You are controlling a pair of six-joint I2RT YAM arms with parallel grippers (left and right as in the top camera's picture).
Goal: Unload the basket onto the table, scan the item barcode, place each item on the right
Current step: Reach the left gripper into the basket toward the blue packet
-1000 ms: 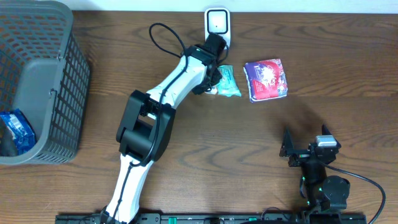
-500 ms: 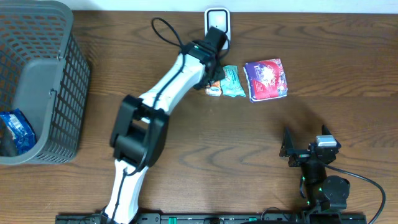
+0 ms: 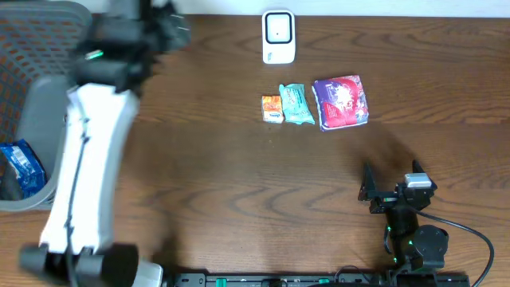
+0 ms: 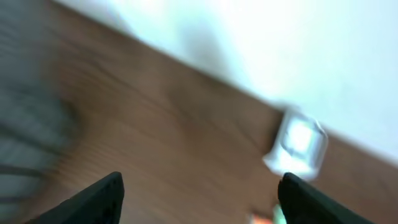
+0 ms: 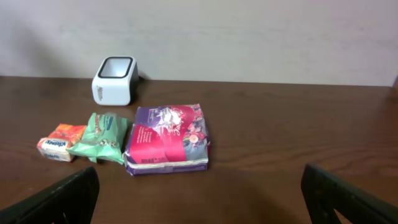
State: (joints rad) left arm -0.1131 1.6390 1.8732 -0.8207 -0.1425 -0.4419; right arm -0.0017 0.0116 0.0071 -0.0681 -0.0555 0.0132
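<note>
The desk (image 3: 239, 183) is being used as the work surface. The basket (image 3: 36, 119) is being kept at the left edge of the overhead frame, probably as the store of unscanned goods; a blue pack (image 3: 20, 163) is lying inside it. The blurred left arm (image 3: 88, 159) is being held above the basket. A purple pack (image 3: 341, 102) is being left below the scanner (image 3: 278, 36) at top centre, in a row with a green pack (image 3: 295, 104) and an orange pack (image 3: 272, 108), likely as scanned. The left gripper (image 4: 200, 186) is being shown wide open and empty, seemingly readied for a pick. The right gripper (image 5: 199, 180), at lower right overhead, is being kept fully open, holding nothing.
</note>
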